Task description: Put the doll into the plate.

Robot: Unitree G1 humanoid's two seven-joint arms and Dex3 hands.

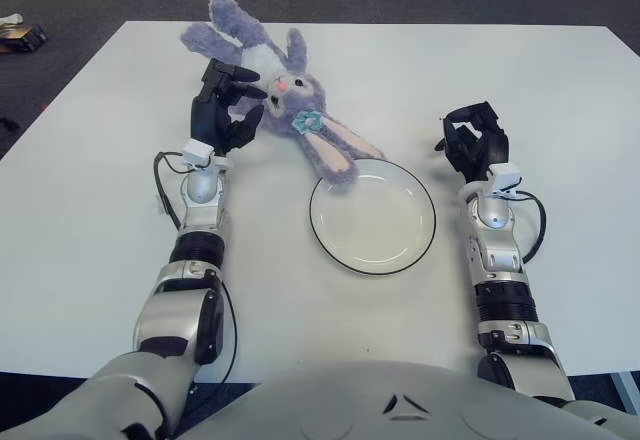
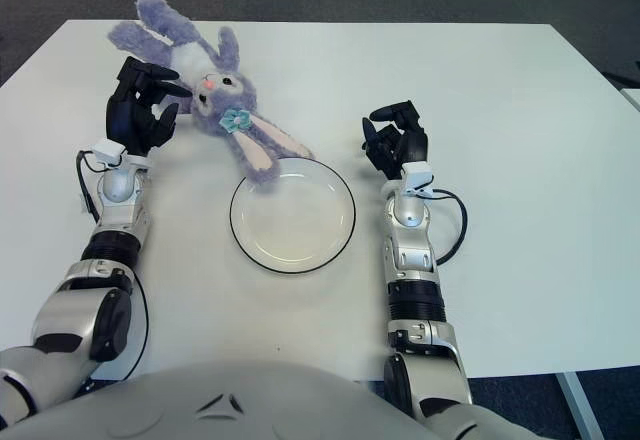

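A purple plush bunny doll (image 1: 283, 88) lies at the far left of the white table, feet to the back. One long ear reaches down to the rim of the white, black-edged plate (image 1: 373, 222) at the table's middle. My left hand (image 1: 226, 107) is right beside the doll's left side, at its head and body. The fingers are spread towards the doll and not closed around it. My right hand (image 1: 474, 144) stays idle to the right of the plate, fingers loosely curled and holding nothing.
The white table (image 1: 560, 100) stands on dark carpet. A small boxy object (image 1: 20, 34) lies on the floor beyond the far left corner. The table's left edge runs well away from my left arm.
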